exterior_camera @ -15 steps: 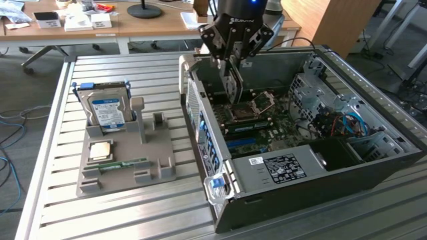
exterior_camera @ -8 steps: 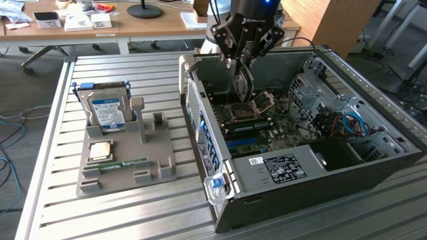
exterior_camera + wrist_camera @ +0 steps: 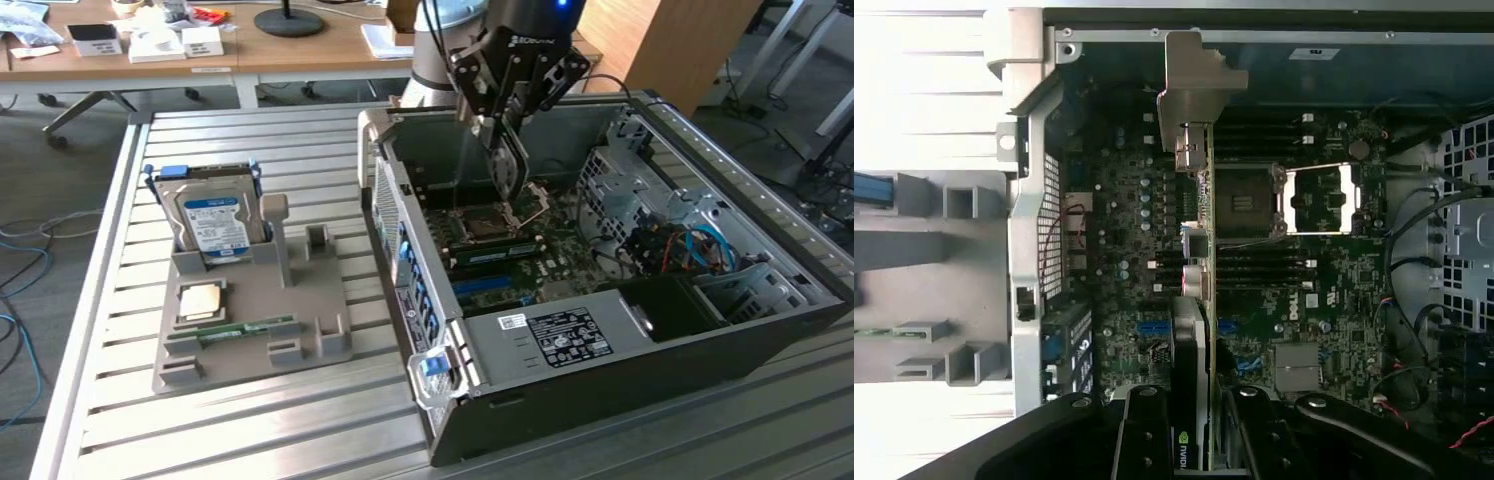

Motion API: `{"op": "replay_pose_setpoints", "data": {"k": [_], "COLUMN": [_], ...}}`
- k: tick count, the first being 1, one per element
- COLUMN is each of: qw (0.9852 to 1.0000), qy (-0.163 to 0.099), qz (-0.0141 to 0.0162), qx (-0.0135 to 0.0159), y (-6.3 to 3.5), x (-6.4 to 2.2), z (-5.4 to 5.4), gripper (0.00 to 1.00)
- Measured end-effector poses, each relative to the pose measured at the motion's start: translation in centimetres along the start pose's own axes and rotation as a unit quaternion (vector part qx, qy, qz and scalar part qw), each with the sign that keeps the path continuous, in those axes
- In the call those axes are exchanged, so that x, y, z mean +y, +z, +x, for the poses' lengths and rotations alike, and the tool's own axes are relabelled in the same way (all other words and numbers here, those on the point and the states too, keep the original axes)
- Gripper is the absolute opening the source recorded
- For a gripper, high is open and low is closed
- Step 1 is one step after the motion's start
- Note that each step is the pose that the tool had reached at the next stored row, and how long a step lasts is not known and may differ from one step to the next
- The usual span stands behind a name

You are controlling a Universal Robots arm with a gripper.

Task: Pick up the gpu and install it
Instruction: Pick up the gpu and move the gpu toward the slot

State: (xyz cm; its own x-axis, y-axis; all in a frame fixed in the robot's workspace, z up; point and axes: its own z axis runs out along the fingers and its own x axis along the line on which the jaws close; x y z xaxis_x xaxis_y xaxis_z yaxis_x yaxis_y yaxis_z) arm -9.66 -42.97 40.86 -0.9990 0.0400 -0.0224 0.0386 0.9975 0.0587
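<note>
My gripper [image 3: 509, 122] is shut on the gpu [image 3: 505, 168], which hangs edge-down inside the open computer case [image 3: 747, 345], a little above the motherboard [image 3: 561, 255] near the CPU socket. In the wrist view the gpu [image 3: 1200, 300] runs edge-on from between my two black fingers [image 3: 1144, 440] out to its silver end bracket [image 3: 1194, 90], which reaches toward the case's rear wall. An NVIDIA logo shows on the card close to the gripper [image 3: 1199, 425]. The card does not touch the board as far as I can see.
A grey parts holder [image 3: 300, 335] on the slatted table at the exterior view's left carries a silver hard drive [image 3: 214, 215], a CPU [image 3: 200, 300] and a green memory stick [image 3: 247, 328]. The CPU socket [image 3: 1254, 200] stands open. Blue slots [image 3: 501, 285] lie on the board. Cables [image 3: 681, 250] crowd the case's right.
</note>
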Motion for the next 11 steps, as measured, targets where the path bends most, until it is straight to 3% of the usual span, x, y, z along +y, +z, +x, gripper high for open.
{"op": "replay_pose_setpoints", "data": {"k": [11], "qw": [1.0000], "qy": [0.000], "qz": [-0.0006], "qx": [0.0000], "y": [0.06], "x": [0.12], "z": [-2.4], "gripper": [0.27]}}
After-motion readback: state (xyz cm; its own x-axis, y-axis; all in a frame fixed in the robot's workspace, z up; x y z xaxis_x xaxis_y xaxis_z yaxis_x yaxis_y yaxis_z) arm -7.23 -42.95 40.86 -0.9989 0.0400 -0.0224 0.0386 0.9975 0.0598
